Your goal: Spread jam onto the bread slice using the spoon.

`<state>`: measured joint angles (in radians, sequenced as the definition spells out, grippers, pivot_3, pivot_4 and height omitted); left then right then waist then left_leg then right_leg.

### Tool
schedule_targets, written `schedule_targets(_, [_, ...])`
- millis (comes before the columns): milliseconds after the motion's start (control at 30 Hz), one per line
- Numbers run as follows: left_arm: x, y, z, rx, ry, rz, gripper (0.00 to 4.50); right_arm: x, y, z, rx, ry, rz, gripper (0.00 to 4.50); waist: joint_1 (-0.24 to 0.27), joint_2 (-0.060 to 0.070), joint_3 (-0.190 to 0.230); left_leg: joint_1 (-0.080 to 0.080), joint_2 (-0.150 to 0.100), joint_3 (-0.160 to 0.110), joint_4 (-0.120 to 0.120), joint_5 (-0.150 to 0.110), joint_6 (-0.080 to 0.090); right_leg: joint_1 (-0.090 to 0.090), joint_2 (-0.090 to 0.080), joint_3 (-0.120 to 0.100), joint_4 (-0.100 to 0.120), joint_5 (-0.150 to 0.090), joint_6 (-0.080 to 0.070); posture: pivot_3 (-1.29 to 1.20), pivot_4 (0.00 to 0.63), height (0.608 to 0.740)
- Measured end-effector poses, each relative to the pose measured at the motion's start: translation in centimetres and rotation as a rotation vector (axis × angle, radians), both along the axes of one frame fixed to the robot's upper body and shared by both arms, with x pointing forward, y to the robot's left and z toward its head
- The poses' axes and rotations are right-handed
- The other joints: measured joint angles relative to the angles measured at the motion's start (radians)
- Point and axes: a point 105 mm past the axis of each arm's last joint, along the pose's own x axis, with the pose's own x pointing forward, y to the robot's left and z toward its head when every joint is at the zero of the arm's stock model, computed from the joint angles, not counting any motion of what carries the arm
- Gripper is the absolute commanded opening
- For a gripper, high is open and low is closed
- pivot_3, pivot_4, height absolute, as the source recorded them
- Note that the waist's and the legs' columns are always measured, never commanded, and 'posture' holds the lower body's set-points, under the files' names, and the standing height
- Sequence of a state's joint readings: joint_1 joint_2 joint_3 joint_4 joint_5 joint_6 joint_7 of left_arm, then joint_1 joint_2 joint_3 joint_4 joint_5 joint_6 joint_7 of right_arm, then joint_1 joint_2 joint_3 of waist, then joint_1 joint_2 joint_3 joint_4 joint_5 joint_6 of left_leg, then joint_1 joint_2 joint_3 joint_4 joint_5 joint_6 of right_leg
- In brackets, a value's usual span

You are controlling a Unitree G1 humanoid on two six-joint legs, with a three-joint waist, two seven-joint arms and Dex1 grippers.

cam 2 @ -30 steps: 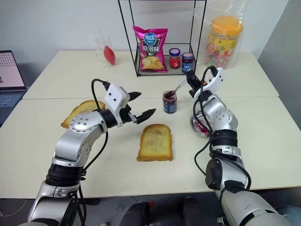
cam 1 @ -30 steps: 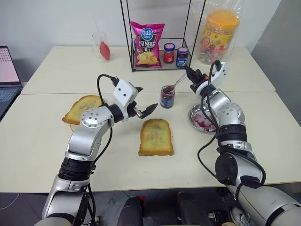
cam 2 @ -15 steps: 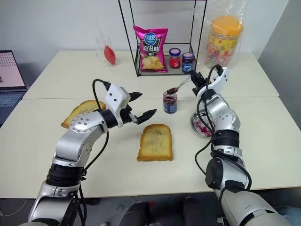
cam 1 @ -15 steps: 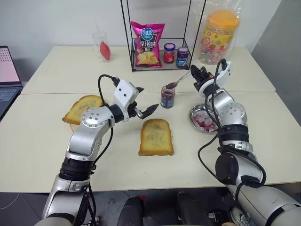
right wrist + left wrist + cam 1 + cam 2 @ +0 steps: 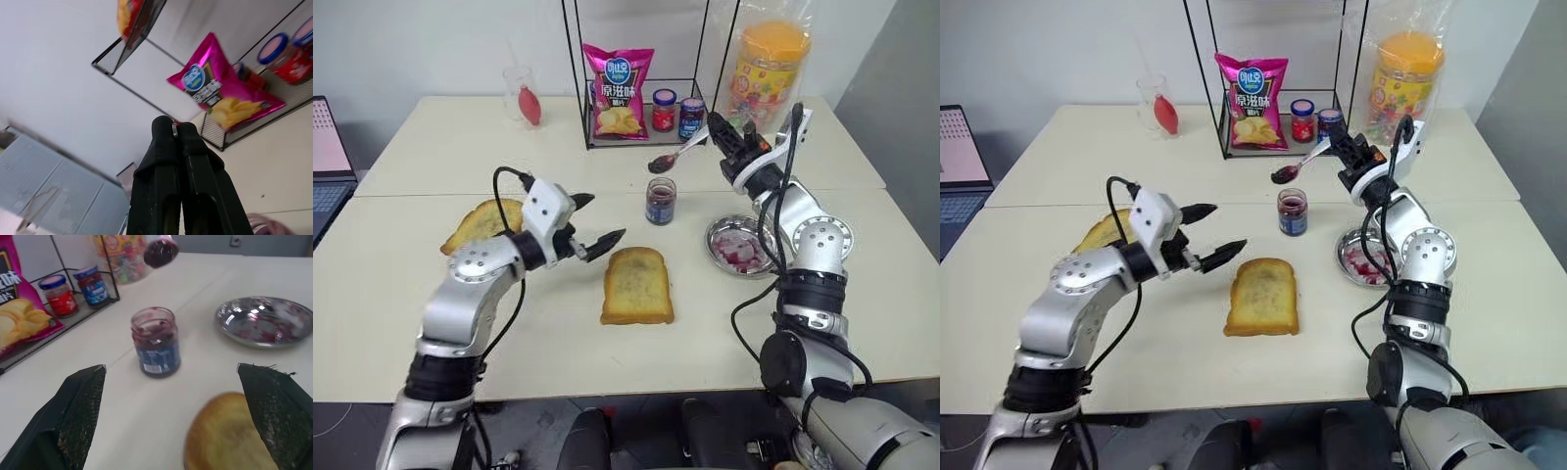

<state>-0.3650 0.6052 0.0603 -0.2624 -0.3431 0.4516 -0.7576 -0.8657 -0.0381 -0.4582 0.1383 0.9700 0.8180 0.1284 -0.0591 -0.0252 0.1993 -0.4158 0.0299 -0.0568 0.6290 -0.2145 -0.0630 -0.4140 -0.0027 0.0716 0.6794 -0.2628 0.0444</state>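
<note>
The right gripper (image 5: 717,127) is clamped on the spoon (image 5: 674,157), its two black fingers pressed tight together around the slim handle. It hangs in the air above and to the right of the jam jar (image 5: 660,201), with the spoon sloping down toward the jar. The bowl of the spoon carries a dark, glossy load of jam (image 5: 660,164) and sits clear above the jar's open mouth, not touching it.

The left gripper (image 5: 592,221) has its fingers spread wide apart and holds nothing. It hovers left of the jar and a little nearer the robot, pointing across toward the bread slice (image 5: 637,284).

The bread slice lies flat on the table (image 5: 401,284) just in front of the jar, domed end toward the jar, apart from it and with its browned face up. More toast (image 5: 485,223) lies on the table well to the left of the jar, behind the left arm.

A metal dish (image 5: 740,246) smeared with red sits to the right of the jar, close by but not touching. Behind the jar stands a wire rack (image 5: 579,78) holding a pink chip bag (image 5: 619,90) and two small jars, one red-labelled (image 5: 664,110) and one blue-labelled (image 5: 691,117). A yellow-lidded tub (image 5: 764,73) stands behind the jar to the right, and a clear cup (image 5: 522,95) stands far behind it to the left.
</note>
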Motion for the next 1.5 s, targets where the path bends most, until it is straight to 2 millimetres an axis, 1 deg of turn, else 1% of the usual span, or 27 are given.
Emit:
schedule_targets(100, [-0.9,1.4,-0.1,0.018,-0.001,0.026,4.5,-1.8,1.5,-0.6,-0.02,0.009,0.072,0.04,0.001,0.0,0.0,0.0,0.0,0.0,0.0,0.0,0.0,0.0,0.0,0.0,0.0,0.0,0.0,0.0,0.15,0.74])
schedule_targets(133, [-1.2,1.8,-0.1,0.025,-0.001,0.037,4.5,-2.6,2.1,-1.1,-0.028,0.017,0.106,0.04,0.001,0.0,0.0,0.0,0.0,0.0,0.0,0.0,0.0,0.0,0.0,0.0,0.001,0.0,0.0,0.0,0.15,0.74])
schedule_targets(200, [-2.3,2.2,-0.4,0.024,0.01,0.038,4.5,-3.8,3.0,-2.1,-0.057,0.038,0.143,0.04,0.0,0.0,0.0,0.0,0.0,0.0,0.0,0.0,0.0,0.0,0.0,0.0,0.0,0.0,0.0,0.0,0.15,0.74])
schedule_targets(233, [-3.4,2.4,-1.1,0.035,0.036,0.032,4.5,-4.6,3.5,-2.9,-0.068,0.053,0.164,0.04,0.0,0.0,0.0,-0.001,0.0,0.0,0.0,0.0,0.0,0.0,0.0,0.001,-0.001,0.0,0.0,0.0,0.15,0.74])
schedule_targets(300, [-5.1,2.3,-2.8,0.055,0.095,-0.002,4.5,-5.3,4.0,-4.4,-0.097,0.088,0.184,0.04,0.0,0.0,0.0,-0.001,0.0,0.001,0.0,0.0,0.0,-0.001,0.0,0.001,-0.001,-0.001,-0.001,0.0,0.15,0.74])
schedule_targets(367, [-6.3,2.3,-3.8,0.088,0.13,-0.036,4.5,-5.7,4.4,-5.1,-0.118,0.104,0.2,0.04,0.0,0.0,0.0,0.0,0.001,0.0,0.0,0.0,0.0,-0.001,0.0,0.0,-0.001,-0.003,-0.004,0.0,0.15,0.74])
schedule_targets(400, [-6.9,2.2,-4.2,0.103,0.14,-0.055,4.5,-5.9,4.6,-5.5,-0.128,0.107,0.208,0.04,0.001,0.0,0.0,0.0,0.001,0.0,0.0,0.0,0.0,-0.001,0.0,0.0,0.0,-0.003,-0.004,0.0,0.15,0.74])
schedule_targets(467, [-7.7,1.7,-4.6,0.114,0.145,-0.096,4.5,-6.1,5.0,-6.2,-0.17,0.111,0.214,0.04,0.003,0.0,0.0,0.0,0.001,0.0,0.0,0.001,0.001,0.0,0.0,0.0,0.0,-0.006,0.0,0.0,0.15,0.74])
schedule_targets(567, [-7.9,1.3,-4.8,0.12,0.142,-0.117,4.5,-6.0,5.3,-6.6,-0.229,0.087,0.209,0.04,0.003,0.0,0.0,0.001,0.001,0.001,0.001,0.002,0.003,0.0,0.001,0.0,0.0,-0.006,0.0,0.0,0.15,0.74])
schedule_targets(700, [-8.0,1.3,-4.8,0.132,0.124,-0.124,4.5,-5.7,4.9,-7.0,-0.29,0.053,0.174,0.04,0.002,0.0,0.0,0.001,0.001,0.001,0.0,0.002,0.003,0.0,0.001,0.0,0.0,-0.006,0.0,0.0,0.15,0.74])
schedule_targets(800, [-8.2,1.9,-5.6,0.153,0.134,-0.118,4.5,-5.4,4.0,-7.7,-0.365,0.028,0.134,0.04,0.002,0.0,0.0,0.0,0.001,0.001,-0.001,0.002,0.003,-0.001,0.001,0.0,0.0,-0.006,0.0,0.0,0.15,0.74])
schedule_targets(1000, [-8.1,2.5,-6.1,0.172,0.124,-0.112,4.5,-5.6,3.6,-7.7,-0.509,-0.091,0.115,0.04,0.002,-0.001,0.0,0.0,0.001,0.001,-0.001,0.002,0.003,-0.001,0.001,0.0,0.0,-0.006,0.0,0.0,0.15,0.74])
schedule_targets(1067, [-8.2,2.8,-6.5,0.181,0.127,-0.114,4.5,-6.2,3.7,-7.5,-0.569,-0.16,0.116,0.04,0.002,-0.001,0.0,0.0,0.001,0.001,-0.001,0.002,0.003,-0.001,0.001,0.001,0.0,-0.006,0.0,0.0,0.15,0.74])
schedule_targets(1200, [-8.3,3.0,-6.9,0.2,0.119,-0.113,4.5,-7.5,4.5,-5.6,-0.653,-0.34,0.116,0.04,0.002,-0.001,-0.001,0.0,0.001,0.001,-0.001,0.002,0.003,-0.001,0.001,0.0,0.0,-0.006,0.0,0.0,0.15,0.74])
schedule_targets(1400, [-8.3,3.0,-6.9,0.202,0.112,-0.115,4.5,-7.8,4.9,-5.3,-0.69,-0.399,0.107,0.04,0.002,-0.001,-0.001,0.0,0.001,0.001,0.0,0.002,0.003,-0.001,0.001,0.0,0.0,-0.006,0.0,0.0,0.15,0.74])
schedule_targets(1500, [-8.3,2.9,-6.8,0.204,0.102,-0.114,4.5,-8.0,5.3,-5.2,-0.677,-0.403,0.117,0.04,0.002,-0.001,-0.001,0.0,0.001,0.001,0.0,0.002,0.003,-0.001,0.001,0.0,0.0,-0.006,0.0,0.0,0.15,0.74])
